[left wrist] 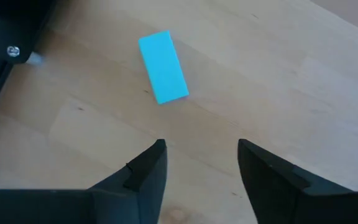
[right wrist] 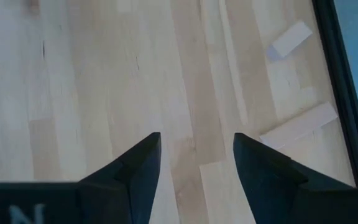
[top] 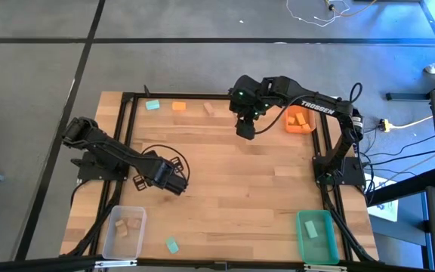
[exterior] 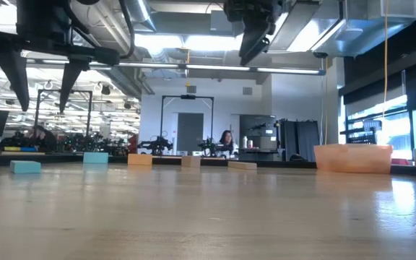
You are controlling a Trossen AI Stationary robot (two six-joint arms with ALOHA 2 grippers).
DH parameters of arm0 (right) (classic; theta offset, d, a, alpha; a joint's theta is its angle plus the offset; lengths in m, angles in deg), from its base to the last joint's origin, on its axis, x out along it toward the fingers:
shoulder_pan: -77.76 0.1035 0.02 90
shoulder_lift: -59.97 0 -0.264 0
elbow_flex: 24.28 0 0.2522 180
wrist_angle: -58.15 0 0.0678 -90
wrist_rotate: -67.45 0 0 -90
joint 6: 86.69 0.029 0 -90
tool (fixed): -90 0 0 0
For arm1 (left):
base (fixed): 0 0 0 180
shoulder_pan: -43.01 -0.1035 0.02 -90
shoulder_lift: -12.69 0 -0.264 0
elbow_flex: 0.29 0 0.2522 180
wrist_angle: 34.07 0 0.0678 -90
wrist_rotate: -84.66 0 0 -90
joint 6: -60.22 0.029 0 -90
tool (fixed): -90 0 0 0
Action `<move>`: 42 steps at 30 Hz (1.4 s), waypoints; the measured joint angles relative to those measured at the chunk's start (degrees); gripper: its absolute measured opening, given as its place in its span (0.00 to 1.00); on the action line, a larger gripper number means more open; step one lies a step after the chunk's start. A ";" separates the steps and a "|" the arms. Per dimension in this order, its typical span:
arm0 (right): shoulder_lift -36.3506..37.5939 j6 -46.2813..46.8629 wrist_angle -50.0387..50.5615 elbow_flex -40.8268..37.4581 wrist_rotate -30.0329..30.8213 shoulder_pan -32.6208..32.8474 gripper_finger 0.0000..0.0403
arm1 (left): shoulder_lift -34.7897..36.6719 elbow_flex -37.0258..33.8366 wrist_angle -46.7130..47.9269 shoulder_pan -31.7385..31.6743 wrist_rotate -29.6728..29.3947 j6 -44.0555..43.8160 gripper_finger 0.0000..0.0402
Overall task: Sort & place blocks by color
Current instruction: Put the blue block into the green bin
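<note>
Hovering over the surface (top: 232,181), left gripper (left wrist: 197,165) stands open and empty, a teal block (left wrist: 163,66) lying just ahead of it. Right gripper (right wrist: 194,158), open, empty, hangs near the orange bin (top: 299,121); wood blocks (right wrist: 291,39) rest nearby.

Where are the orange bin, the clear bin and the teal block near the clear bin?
orange bin (top: 309,129): high view, near rim.
clear bin (top: 110,243): high view, left wall.
teal block (top: 172,245): high view, top face.

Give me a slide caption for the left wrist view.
Left gripper, fingers open and empty, above the wooden table near a teal block.
</note>
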 joint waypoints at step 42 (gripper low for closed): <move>0.02 -4.39 -5.88 0.01 -1.99 0.37 0.50 | -0.55 -12.11 -9.26 -11.14 8.79 -4.02 0.66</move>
